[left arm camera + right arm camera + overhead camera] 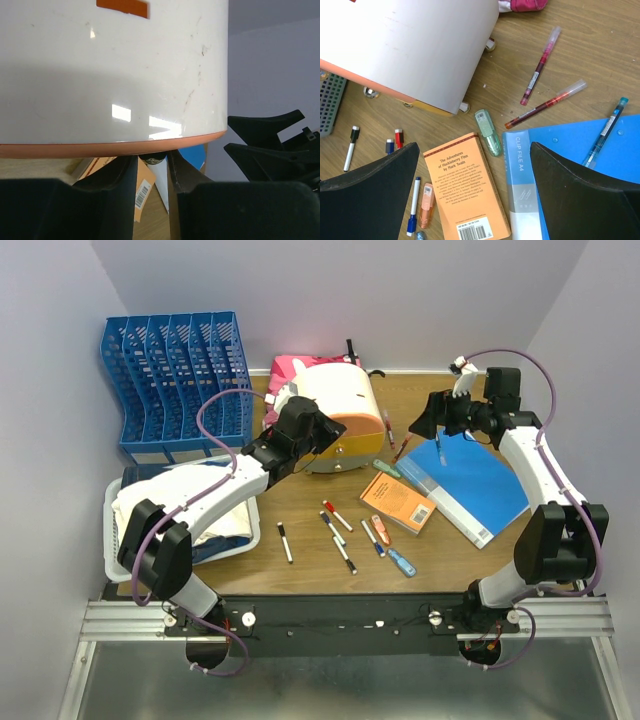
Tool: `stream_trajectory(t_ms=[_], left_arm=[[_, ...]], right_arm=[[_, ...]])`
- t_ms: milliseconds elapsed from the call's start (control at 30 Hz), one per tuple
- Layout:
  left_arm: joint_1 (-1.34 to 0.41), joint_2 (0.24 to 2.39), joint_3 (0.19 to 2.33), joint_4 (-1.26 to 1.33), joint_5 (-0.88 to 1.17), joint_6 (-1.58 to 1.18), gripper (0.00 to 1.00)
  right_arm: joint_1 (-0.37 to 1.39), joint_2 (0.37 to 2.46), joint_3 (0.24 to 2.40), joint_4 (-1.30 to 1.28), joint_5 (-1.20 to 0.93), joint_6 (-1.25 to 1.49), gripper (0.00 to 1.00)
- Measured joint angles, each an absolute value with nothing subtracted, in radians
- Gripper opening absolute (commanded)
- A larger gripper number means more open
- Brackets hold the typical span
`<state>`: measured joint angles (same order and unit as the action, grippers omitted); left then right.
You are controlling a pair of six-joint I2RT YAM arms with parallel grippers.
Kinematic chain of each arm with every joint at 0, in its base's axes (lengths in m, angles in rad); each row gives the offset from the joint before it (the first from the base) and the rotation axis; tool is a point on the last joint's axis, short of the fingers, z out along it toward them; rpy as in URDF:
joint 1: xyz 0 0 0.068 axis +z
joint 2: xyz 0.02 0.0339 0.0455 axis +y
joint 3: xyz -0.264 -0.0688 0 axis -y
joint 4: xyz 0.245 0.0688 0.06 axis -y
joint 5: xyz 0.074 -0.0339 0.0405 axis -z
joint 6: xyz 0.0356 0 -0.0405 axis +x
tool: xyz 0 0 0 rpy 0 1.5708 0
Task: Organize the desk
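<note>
On the brown desk [310, 575] a white container with an orange rim [340, 415] lies at the back centre. My left gripper [325, 435] is at its near face. In the left wrist view the fingers [127, 175] pinch a small black knob [152, 158] just under the orange rim [100, 149]. My right gripper [432, 420] hangs open above the desk. Its wide-spread fingers [375, 175] frame an orange book [465, 195] and a blue clip file [570, 180], with nothing between them.
A blue file rack [175, 385] stands at the back left. A white tray with cloth [115, 550] sits under the left arm. A pink bag [290, 370] lies behind the container. Several markers [337, 515], a green correction tape [487, 132] and red pens [540, 65] lie scattered.
</note>
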<state>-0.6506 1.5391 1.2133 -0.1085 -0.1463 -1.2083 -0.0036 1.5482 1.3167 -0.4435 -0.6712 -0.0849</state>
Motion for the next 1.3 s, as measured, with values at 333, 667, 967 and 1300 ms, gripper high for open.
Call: stream_trajectory(t_ms=[333,667,967,1300], left_arm=[[-0.651,1.526,1.198,-0.106,-0.118,-1.197,0.17],[-0.671,1.346,1.03,-0.121,-0.017,-1.198,0.28],[-0.672,1.336,1.026,-0.161,0.011,-1.188,0.87],[-0.648,1.185,1.026,-0.251,0.01,-1.044,0.98]], right_arm=[[-0.004,1.546,1.316,-0.442,-0.672,-0.079,1.0],[-0.004,1.546,1.303,-0.443,-0.671,-0.081,1.0],[-0.004,1.58,1.302,-0.446,-0.622,-0.096,0.92],[-0.004,1.797,1.339,-0.476,-0.41,-0.112,0.72]])
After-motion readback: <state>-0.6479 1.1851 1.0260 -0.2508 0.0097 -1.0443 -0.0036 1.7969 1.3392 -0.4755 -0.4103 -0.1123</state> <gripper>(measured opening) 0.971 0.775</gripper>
